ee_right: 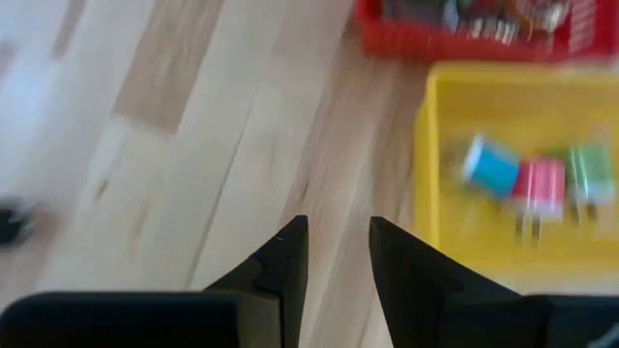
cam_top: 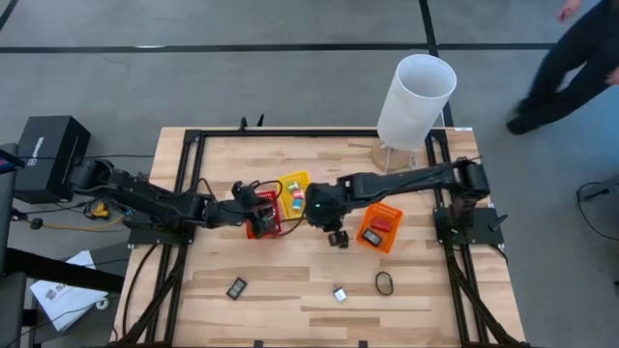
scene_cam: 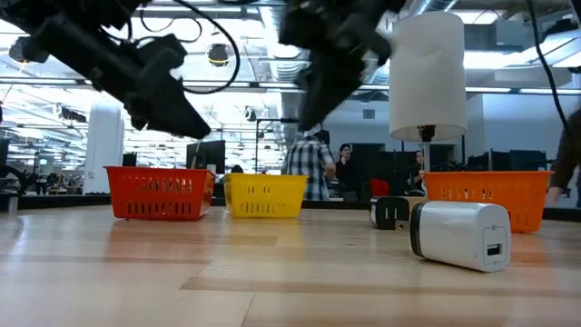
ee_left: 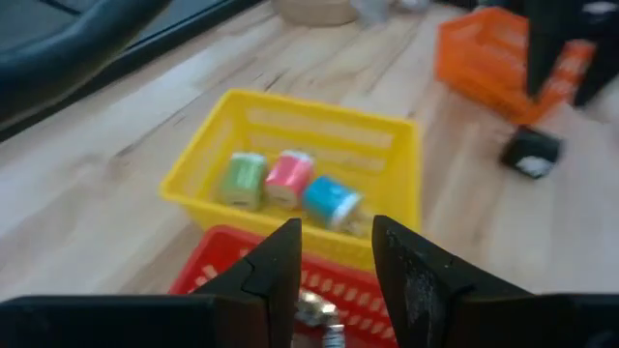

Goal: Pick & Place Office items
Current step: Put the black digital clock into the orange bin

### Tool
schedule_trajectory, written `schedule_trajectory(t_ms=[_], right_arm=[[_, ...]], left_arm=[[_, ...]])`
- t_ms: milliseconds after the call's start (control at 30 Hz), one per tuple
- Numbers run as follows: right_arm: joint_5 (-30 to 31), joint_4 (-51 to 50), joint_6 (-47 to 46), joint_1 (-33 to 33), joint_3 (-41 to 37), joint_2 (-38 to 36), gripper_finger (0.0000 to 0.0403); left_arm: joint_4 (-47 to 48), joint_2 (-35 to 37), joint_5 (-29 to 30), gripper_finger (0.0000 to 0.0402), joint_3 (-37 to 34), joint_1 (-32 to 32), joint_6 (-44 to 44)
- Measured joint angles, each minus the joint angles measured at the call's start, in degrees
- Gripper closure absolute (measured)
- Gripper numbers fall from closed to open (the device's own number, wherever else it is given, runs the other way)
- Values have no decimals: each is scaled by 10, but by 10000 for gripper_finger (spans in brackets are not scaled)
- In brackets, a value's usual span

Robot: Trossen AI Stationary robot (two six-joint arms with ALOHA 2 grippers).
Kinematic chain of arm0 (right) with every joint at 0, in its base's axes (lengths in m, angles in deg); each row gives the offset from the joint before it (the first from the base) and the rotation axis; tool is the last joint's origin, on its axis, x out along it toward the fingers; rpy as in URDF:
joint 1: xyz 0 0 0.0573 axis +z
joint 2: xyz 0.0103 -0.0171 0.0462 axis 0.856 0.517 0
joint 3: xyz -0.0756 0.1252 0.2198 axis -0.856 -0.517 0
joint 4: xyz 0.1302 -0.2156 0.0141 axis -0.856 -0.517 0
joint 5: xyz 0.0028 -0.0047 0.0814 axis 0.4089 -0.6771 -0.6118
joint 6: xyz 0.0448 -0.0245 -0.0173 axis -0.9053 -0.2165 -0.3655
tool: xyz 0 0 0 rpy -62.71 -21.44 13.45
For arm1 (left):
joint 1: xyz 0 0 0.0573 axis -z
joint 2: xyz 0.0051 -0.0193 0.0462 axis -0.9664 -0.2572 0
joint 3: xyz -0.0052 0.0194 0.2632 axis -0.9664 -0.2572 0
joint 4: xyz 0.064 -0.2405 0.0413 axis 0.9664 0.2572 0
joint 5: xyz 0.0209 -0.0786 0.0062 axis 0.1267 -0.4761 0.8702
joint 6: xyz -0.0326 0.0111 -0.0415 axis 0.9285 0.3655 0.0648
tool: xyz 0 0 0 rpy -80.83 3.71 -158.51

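My left gripper (ee_left: 334, 253) is open above the red tray (cam_top: 268, 221), which holds small metal clips (ee_left: 314, 311). Just beyond it, the yellow tray (ee_left: 290, 159) holds a green block (ee_left: 243, 179), a pink block (ee_left: 288, 177) and a blue block (ee_left: 330, 200). My right gripper (ee_right: 338, 246) is open and empty over bare wood at the near side of the yellow tray (ee_right: 513, 164). A small black block (cam_top: 337, 239) lies between the trays. Nearer the front lie a black block (cam_top: 237, 287), a white block (cam_top: 339, 294) and a black ring (cam_top: 385, 283).
The orange tray (cam_top: 380, 227) sits to the right with a red and a dark item inside. A tall white cylinder (cam_top: 416, 100) stands on a stand at the far right corner. A black frame (cam_top: 190, 184) borders the table. A person (cam_top: 578, 53) walks beyond the far right corner.
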Motion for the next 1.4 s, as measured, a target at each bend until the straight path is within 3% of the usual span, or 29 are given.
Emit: schedule_trajectory(t_ms=[300,567,767,1133,1400], right_arm=[[0,-26,-29,23,-17,-107,300],[0,96,-71,33,-180,-229,300],[3,131,-115,50,-274,-318,300],[21,362,-115,115,-501,-533,300],[23,506,-103,117,-615,-603,300]], left_arm=[[-25,13,1,279,1,65,0],[-34,13,30,279,0,112,25],[-38,12,31,279,10,136,32],[-30,-39,35,279,107,176,-3],[139,-105,32,279,243,197,-13]])
